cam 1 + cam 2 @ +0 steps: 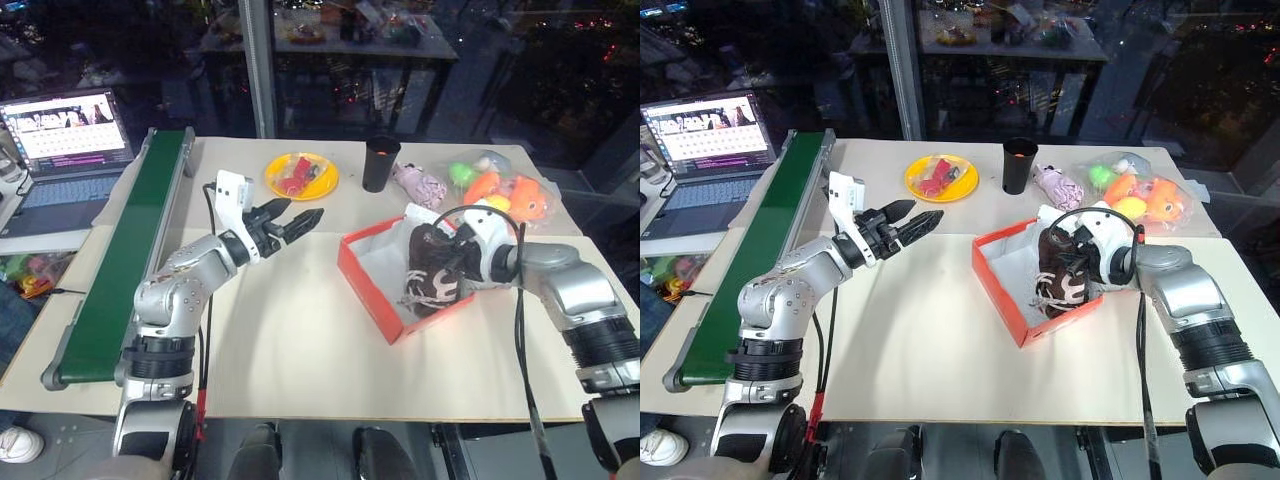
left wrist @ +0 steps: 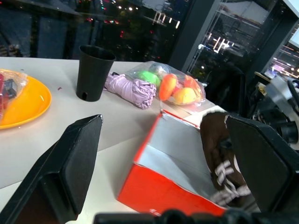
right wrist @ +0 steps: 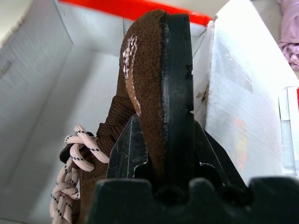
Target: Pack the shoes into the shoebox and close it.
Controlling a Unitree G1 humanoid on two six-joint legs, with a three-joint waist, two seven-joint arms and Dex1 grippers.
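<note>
A brown shoe (image 1: 432,272) is being gripped at its heel by the closed fingers of the right gripper (image 3: 161,149), and is being held inside the open red shoebox (image 1: 362,272) at the right of the table (image 1: 300,350). The left gripper (image 1: 292,222) is being held above the table left of the box, its fingers spread wide and empty. Farther back, a yellow plate (image 1: 302,176), a black cup (image 1: 381,163) and a bag of toys (image 1: 500,190) are being left standing.
</note>
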